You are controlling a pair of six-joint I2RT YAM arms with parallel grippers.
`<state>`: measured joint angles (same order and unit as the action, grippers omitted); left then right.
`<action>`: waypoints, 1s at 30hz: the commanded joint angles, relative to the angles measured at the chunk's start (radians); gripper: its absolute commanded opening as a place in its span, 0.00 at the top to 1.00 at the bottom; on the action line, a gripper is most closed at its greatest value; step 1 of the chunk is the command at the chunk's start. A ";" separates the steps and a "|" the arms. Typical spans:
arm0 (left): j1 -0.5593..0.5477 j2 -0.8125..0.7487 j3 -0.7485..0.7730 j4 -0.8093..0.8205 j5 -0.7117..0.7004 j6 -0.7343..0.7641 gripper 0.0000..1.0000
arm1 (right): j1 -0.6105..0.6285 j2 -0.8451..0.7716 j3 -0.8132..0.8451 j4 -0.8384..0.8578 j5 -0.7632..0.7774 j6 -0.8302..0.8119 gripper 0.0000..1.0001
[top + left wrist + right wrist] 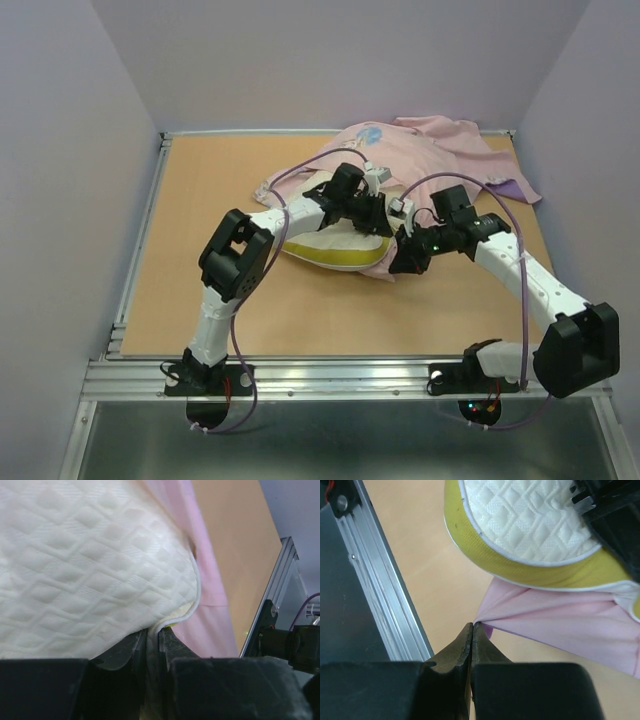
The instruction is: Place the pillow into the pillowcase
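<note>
Pillow (318, 248): table centre, resting on the pillowcase (440, 150), which spreads toward one o'clock.
Left gripper (154, 636): we're clamped on the pillow's edge.
Right gripper (472, 629): pinching pillowcase corner; we'd hold it taut while feeding.

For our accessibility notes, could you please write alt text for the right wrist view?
The right gripper, fingers shut, pinches a corner of the pink pillowcase over the wooden table. Beyond it lies the quilted cream pillow with its yellow side band, against the pink fabric. An aluminium rail runs along the left.
</note>
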<state>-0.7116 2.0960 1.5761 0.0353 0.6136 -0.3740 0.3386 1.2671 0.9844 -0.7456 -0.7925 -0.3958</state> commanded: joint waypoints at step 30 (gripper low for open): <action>0.040 -0.154 -0.401 0.183 -0.051 0.078 0.93 | -0.047 0.382 0.361 0.302 0.770 0.268 0.11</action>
<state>-0.6853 2.0029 1.2068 0.2413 0.6189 -0.3435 0.2893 1.6207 1.2697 -0.5312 -0.0528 -0.1539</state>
